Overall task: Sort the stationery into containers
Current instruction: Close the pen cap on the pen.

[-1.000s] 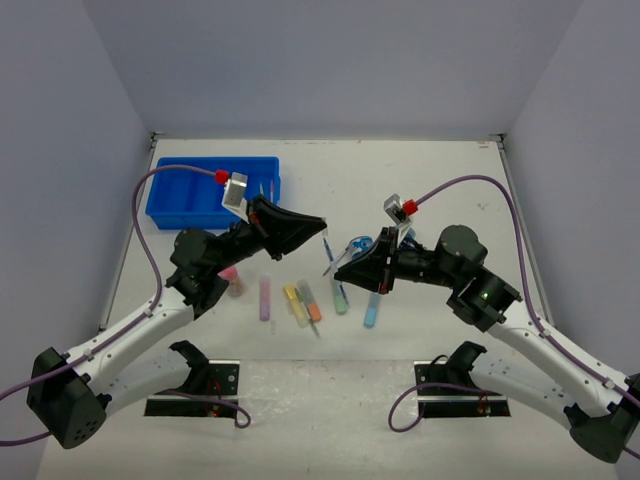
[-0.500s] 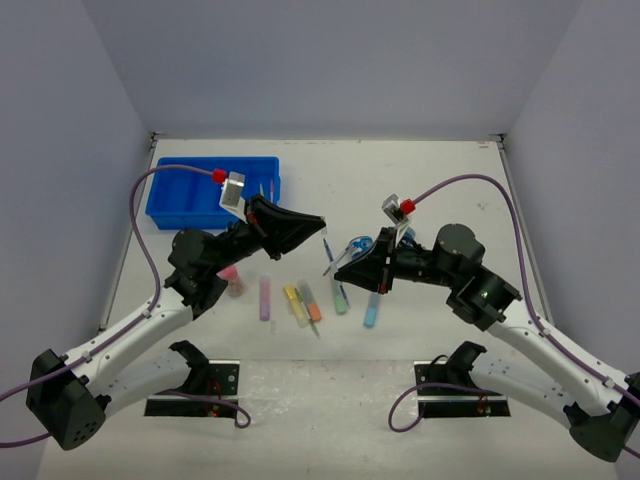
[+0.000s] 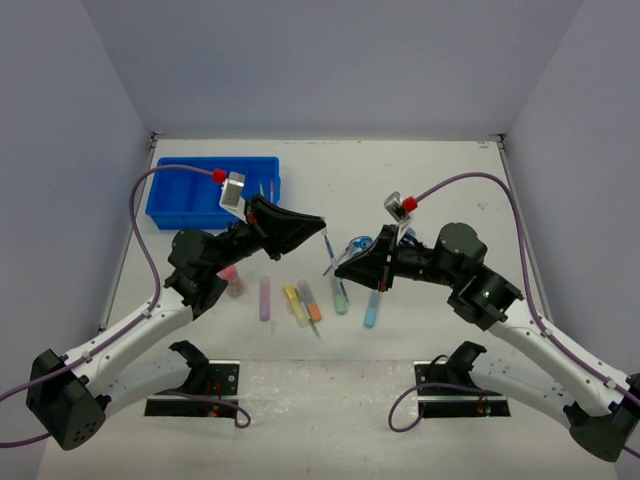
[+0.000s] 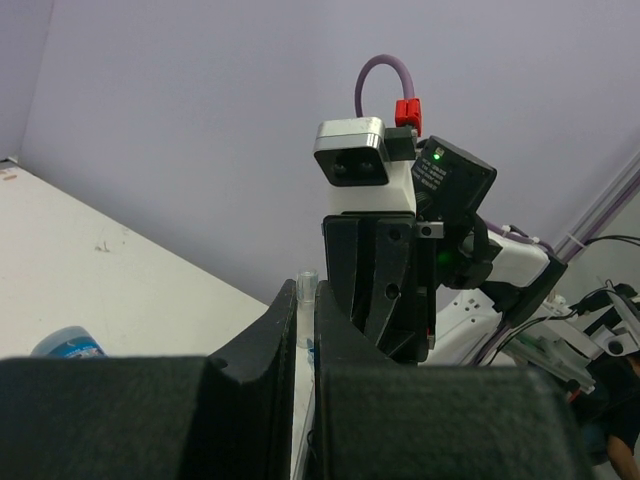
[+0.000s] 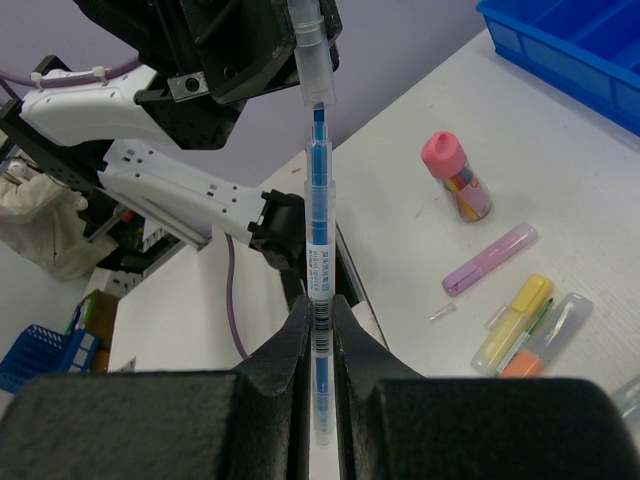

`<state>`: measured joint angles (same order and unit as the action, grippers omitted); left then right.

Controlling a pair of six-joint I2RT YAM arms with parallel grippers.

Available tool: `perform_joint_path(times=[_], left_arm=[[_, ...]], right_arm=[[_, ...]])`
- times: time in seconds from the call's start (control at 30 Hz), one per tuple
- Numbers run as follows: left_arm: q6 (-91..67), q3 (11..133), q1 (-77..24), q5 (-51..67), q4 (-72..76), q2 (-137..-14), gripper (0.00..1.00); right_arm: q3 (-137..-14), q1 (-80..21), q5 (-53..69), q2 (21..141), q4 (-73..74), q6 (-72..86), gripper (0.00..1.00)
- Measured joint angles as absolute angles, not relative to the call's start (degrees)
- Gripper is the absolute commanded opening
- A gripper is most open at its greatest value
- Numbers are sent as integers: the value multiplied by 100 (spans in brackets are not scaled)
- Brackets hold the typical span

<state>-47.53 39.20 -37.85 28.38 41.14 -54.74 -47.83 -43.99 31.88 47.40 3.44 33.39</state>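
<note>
Blue tray [image 3: 175, 195] sits far-left on the bench [image 3: 440, 180], well apart from the action. Arms meet mid-air: right gripper [image 3: 339, 268] clamped on a blue pen [image 5: 318, 280], left gripper [image 3: 322, 224] pinched shut on its clear cap [image 5: 312, 60], tip exposed between. Looks like capping. Next: straight axial push, then carry to tray. Markers [image 3: 300, 303] loose below.

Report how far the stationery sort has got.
Done: little; the blue tray looks nearly empty. In hand: the right end effector grips a blue pen while the left end effector pinches its cap. Left: the pink-capped bottle, the marker sticks and a blue tub lie outside it.
</note>
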Motion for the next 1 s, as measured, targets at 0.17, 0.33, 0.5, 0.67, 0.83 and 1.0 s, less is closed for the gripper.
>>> perform_joint_path(times=[0.17, 0.33, 0.5, 0.67, 0.83, 1.0], left_arm=[[-4876, 3884, -3783, 2857, 4226, -5480, 0], [-5081, 3705, -3784, 2884, 4512, -5500, 0], [-5303, 3556, -3766, 2834, 4833, -5531, 0], [-5468, 3475, -3739, 2668, 5073, -5540, 0], [-5505, 3474, -3715, 2509, 5178, -5537, 0], [-5508, 3474, -3714, 2329, 5173, -5492, 0]], right_arm=[[-4824, -4399, 3100, 4763, 342, 3341, 0], [-4858, -4399, 3074, 4793, 298, 3348, 0], [-4860, -4421, 3074, 4907, 105, 3399, 0], [-4860, -4435, 3031, 5060, -243, 3467, 0], [-4858, -4458, 2912, 5120, -516, 3477, 0], [-4825, -4462, 2809, 5171, -816, 3397, 0]])
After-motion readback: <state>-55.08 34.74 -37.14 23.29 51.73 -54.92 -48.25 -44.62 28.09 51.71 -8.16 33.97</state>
